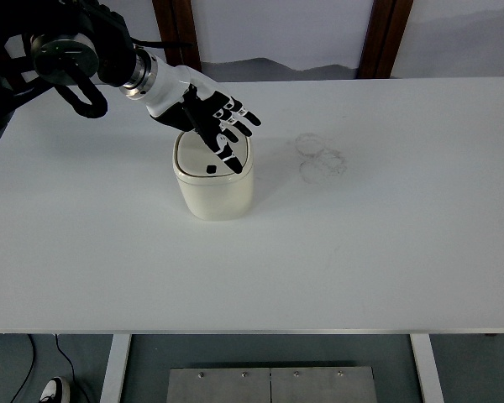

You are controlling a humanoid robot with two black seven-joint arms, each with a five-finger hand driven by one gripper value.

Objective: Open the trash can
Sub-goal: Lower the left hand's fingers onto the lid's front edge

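White worktop (pixel 361 252), wide and matte, fills most of the view; pale wall and two dark wooden uprights (pixel 385 38) run along its far edge. Grey floor shows below the near edge, with white legs (pixel 115 368), a metal plate (pixel 270 384), a black cable and the toe of a shoe (pixel 55 391) at lower left.

Item 1: bin (pixel 212 180). Cream, squarish with rounded corners, upright, left of the worktop's centre. Lid seated flat on top, closed, with a small dark square mark near its front.

Item 2: left robot hand (pixel 217 126). Black fingers with white joint segments, on a white wrist and a black arm entering from the upper left corner. Fingers extended and spread, grasping nothing. It lies over the far half of the lid, fingertips (pixel 233 164) pointing toward the bin's right front corner; whether they touch the lid or hover just above it cannot be told.

Item 3: faint ring marks (pixel 319 157). Two or three pale circular smudges on the worktop, right of the bin and apart from it.
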